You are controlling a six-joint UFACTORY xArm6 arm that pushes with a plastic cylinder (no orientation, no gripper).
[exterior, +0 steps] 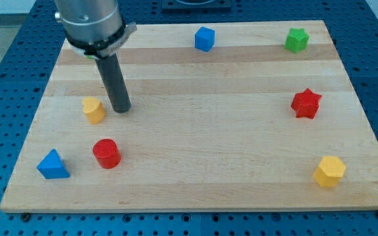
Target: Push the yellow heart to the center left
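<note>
Surface [195,131]: we work on a pale wooden board of glued strips, its grain running left to right, set on a blue perforated base.
Blue triangle [52,164]: nearest us at the view's bottom left, a matte wedge.
Yellow hexagon [329,171]: at the bottom right, faceted and matte.
Red cylinder [106,153]: a short round plug just right of the blue triangle.
Yellow heart [93,109]: at the view's left, about mid-height on the board, small and rounded.
My tip [121,109]: our dark smooth rod ends just right of the yellow heart; we cannot tell if they touch.
Pincer: we carry none, so nothing is grasped.
Red star [306,103]: at the right edge, knobby points.
Blue cube [204,39]: far top centre.
Green star [296,40]: far top right.
</note>
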